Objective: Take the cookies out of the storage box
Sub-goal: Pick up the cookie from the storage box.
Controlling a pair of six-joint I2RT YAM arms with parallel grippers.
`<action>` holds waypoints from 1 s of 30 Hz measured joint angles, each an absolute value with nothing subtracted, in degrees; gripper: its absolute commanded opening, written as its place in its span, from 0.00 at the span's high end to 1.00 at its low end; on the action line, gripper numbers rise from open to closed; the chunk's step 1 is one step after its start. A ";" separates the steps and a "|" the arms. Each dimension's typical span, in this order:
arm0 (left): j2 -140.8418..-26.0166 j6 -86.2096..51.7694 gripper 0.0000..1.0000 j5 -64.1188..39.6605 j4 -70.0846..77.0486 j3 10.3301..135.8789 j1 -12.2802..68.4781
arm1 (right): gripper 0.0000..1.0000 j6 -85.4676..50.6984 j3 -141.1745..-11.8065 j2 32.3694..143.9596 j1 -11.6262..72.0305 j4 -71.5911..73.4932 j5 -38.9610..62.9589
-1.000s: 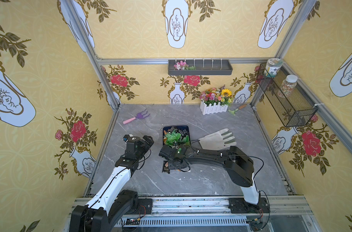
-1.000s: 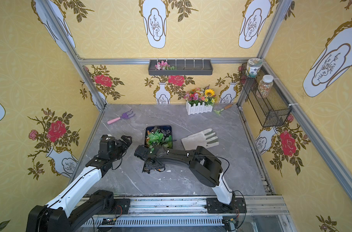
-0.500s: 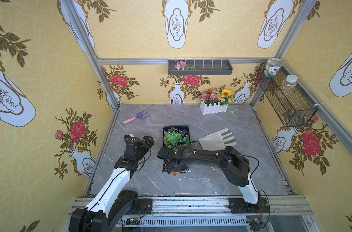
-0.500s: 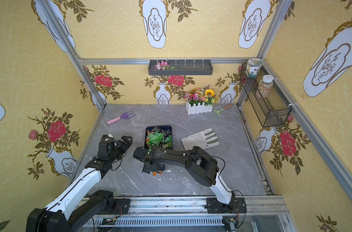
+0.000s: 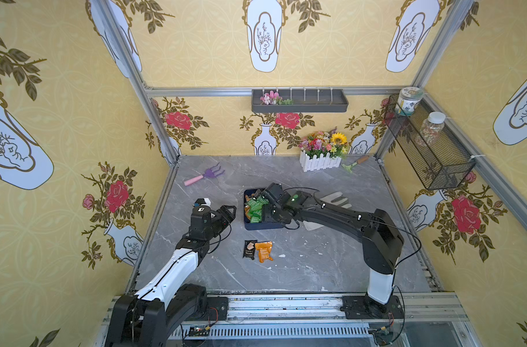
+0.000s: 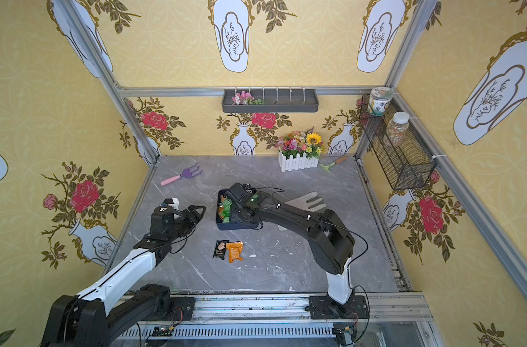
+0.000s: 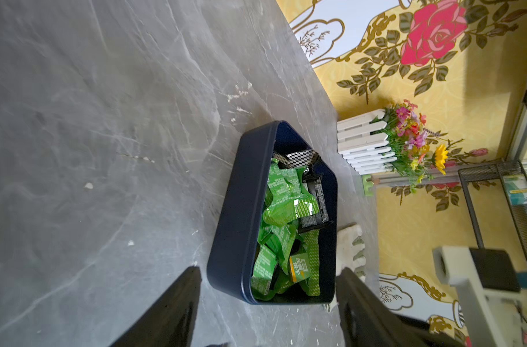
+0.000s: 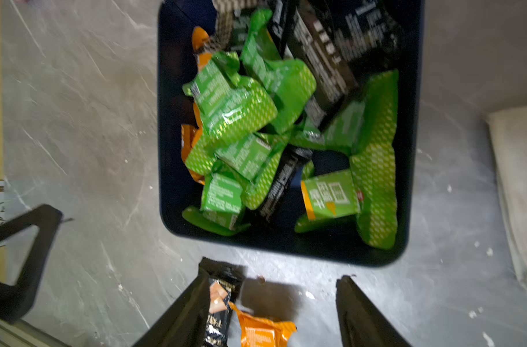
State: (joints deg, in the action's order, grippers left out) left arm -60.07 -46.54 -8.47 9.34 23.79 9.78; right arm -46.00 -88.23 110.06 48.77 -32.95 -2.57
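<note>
The task looks barely begun. Two cookies are out: a black packet (image 5: 249, 249) and an orange packet (image 5: 263, 251) lie touching on the table (image 5: 301, 264), near the front wall of the box (image 5: 260, 226). The rest of the cookies (image 8: 241, 126) are heaped inside the box, mostly green, with some black and a little orange along one side. The box stands mid-table with a glove (image 5: 334, 199) just beside it.

The step in hand seems to be the reach for another packet. The right gripper (image 8: 274, 275) is at the box with its jaws apart and nothing between them. Its wrist view is blurred, so I cannot tell how high it hangs. The left gripper (image 7: 269, 270) hovers near the box on the side away from the glove, pointing at it, also wide and empty.

The next move calls for bringing open jaws down over one packet on top of the heap. They should close across its narrow width, lift it clear of the wall and set it by the two on the table. The foil is slick and the packets overlap — a pinch may slip or drag a neighbour along. With both arms this near, only one should enter the box at a time.
</note>
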 measured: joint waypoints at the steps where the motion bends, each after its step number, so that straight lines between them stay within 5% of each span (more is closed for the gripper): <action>1: -61.08 -46.54 0.31 -9.58 10.37 23.73 9.78 | 0.29 -45.65 -89.47 111.55 47.94 -31.83 -1.58; 7: -65.32 -47.18 0.36 -13.32 14.52 23.33 9.78 | 0.30 -44.01 -96.31 119.52 45.04 -28.67 3.03; 21: -69.84 -49.95 0.38 -16.67 20.27 20.80 9.78 | 0.30 -7.38 -96.47 121.40 41.17 -31.77 13.39; 30: -71.20 -49.95 0.43 -17.56 22.13 20.43 9.78 | 0.30 0.36 -100.03 126.34 41.25 -33.26 16.32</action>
